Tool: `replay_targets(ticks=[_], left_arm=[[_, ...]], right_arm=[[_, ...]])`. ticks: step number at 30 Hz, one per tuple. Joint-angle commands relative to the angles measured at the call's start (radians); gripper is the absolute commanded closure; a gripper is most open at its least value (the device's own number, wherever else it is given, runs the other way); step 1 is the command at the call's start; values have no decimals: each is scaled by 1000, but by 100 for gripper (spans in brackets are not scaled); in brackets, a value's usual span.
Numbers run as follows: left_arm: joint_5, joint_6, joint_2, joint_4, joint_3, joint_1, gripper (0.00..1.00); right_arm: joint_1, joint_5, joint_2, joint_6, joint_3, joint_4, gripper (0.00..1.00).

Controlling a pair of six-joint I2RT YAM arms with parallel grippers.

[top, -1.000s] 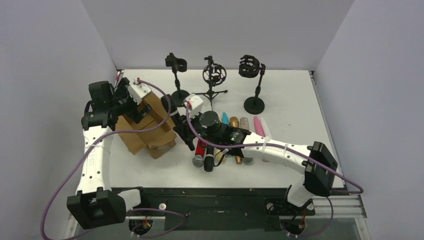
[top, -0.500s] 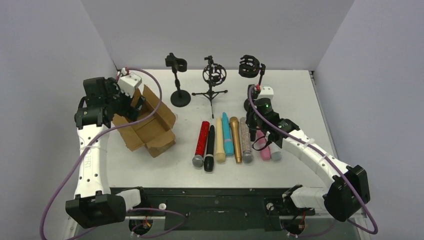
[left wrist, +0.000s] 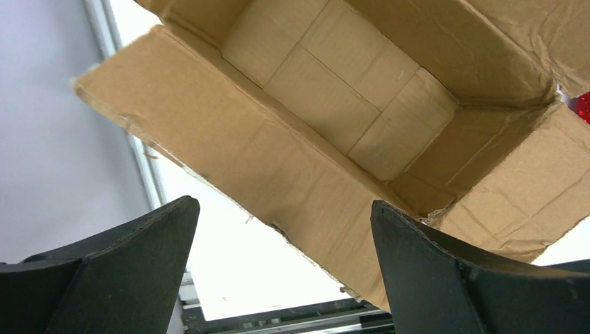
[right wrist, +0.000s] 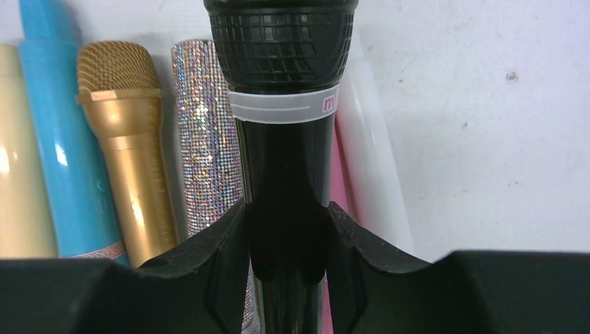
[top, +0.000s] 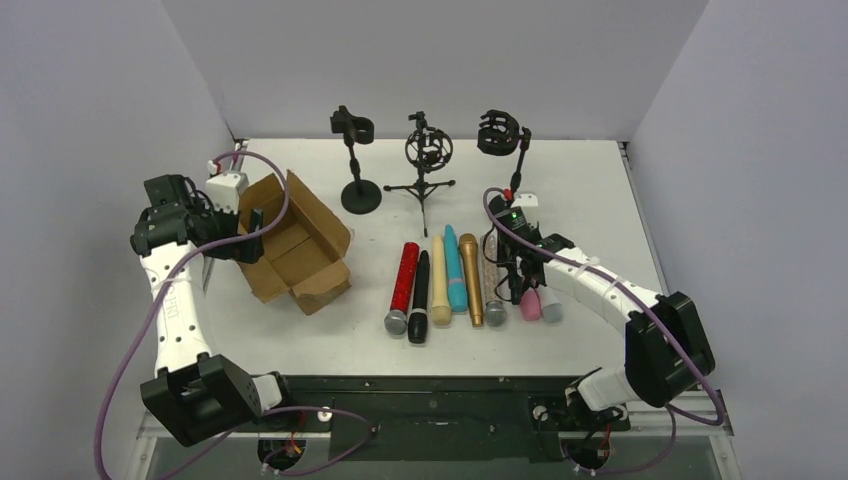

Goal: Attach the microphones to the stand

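Note:
Several microphones lie side by side on the table: red (top: 404, 283), black (top: 420, 296), cream (top: 440, 292), teal (top: 455, 270), gold (top: 470, 282), glittery silver (top: 490, 285), pink (top: 528, 303) and white (top: 549, 303). My right gripper (top: 513, 283) hovers over the right end of the row. In the right wrist view it (right wrist: 286, 226) is shut on a second black microphone (right wrist: 285, 104), head pointing away. Three empty black stands (top: 355, 150), (top: 428, 155), (top: 505, 150) stand at the back. My left gripper (top: 250, 228) is open and empty beside the cardboard box.
An open, empty cardboard box (top: 295, 255) lies left of the microphones; the left wrist view looks into it (left wrist: 334, 104) between my open left gripper (left wrist: 285, 268). Grey walls close in the table on the left, back and right.
My right arm swung from the left-middle of the row to its right end and lowered a lot, holding the black microphone. My left gripper drew back leftward off the box.

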Motion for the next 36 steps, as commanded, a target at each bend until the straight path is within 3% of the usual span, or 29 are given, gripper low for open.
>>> replay_targets(ticks=[1,15,17,19,22,24,28,31,33,36], left_arm=[[78,-27,5,0,-43,14,12],[40,-51,6,81,-163,12,13],[33,-55,3,114,-184,12,19],[28,-64,-9,156,-203,13,33],[7,-91,-19,214,-201,10,63],[-1,-100,-15,231,-183,9,78],[-39,-82,22,246,-132,9,91],[-17,-74,63,184,-87,17,90],[25,-80,69,121,-59,18,66],[58,-102,48,83,-49,28,51]], right_arm=[[-9,-22,16,16,-26,37,100],[-7,-104,92,53,-46,67,83],[-7,-110,99,53,-44,66,80],[-7,-123,106,53,-45,68,77],[-7,-135,112,58,-49,71,75],[-6,-145,118,60,-49,73,74],[5,-151,129,71,-43,76,71],[13,-147,133,77,-42,78,67],[18,-142,127,80,-43,78,65],[23,-136,120,81,-43,78,63]])
